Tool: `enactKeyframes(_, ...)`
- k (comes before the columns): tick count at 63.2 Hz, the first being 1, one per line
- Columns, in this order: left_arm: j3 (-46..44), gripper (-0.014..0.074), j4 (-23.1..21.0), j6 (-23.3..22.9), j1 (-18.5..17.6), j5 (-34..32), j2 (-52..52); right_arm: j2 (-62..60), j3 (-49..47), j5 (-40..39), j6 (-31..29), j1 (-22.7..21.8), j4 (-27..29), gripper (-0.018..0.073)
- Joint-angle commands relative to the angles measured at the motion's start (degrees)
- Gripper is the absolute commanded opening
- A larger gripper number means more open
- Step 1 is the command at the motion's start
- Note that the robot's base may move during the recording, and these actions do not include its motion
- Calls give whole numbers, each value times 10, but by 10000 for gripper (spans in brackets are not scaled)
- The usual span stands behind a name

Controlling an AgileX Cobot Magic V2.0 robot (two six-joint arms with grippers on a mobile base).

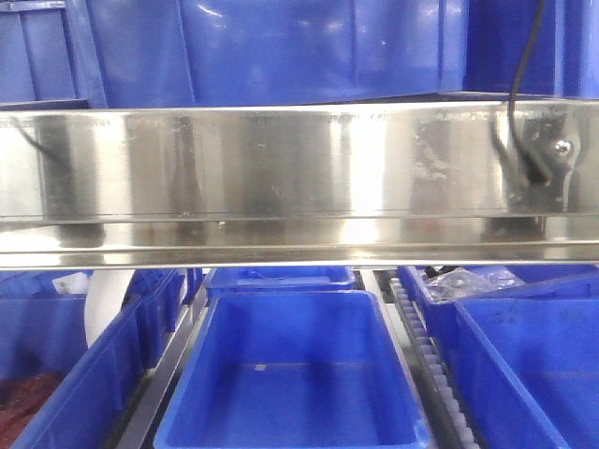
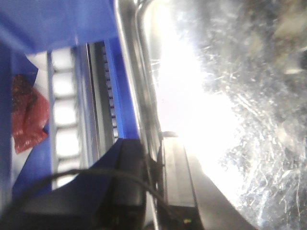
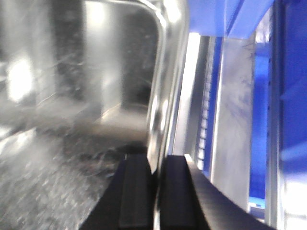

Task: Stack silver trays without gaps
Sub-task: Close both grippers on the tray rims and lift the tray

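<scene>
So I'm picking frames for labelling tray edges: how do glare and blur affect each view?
Left wrist view: glare whites out much of the silver tray beside the left gripper, but its rim is readable. Right wrist view: soft and smeared throughout, the silver tray streaky by the right gripper. Front view: fairly sharp, with bright reflection bands on the shelf rail; no tray shows.

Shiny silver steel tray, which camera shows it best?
Right wrist: the shiny steel tray shows its rounded corner, rolled rim and scratched floor. Left wrist shows it mostly washed out by glare. The front view shows no tray.
</scene>
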Motion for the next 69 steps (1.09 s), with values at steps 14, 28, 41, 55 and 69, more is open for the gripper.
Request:
enactKeyframes(14, 145, -41, -22, 9, -31, 34, -125, -120, 103, 35, 13, 40, 15, 56)
enactKeyframes(28, 201, -41, -21, -7, -76, 34, -173, -166, 189, 25, 27, 63, 16, 56)
enactKeyframes(41, 200, -41, -10, -30, -124, 34, -194, -199, 199, 25, 39, 84, 16, 56)
enactKeyframes(55, 181, -41, 27, -67, -150, 31, -195, -225, 198, 20, 47, 85, 15, 56)
enactKeyframes(69, 181, -41, 73, -120, -152, 24, -194, -225, 198, 14, 47, 85, 14, 56)
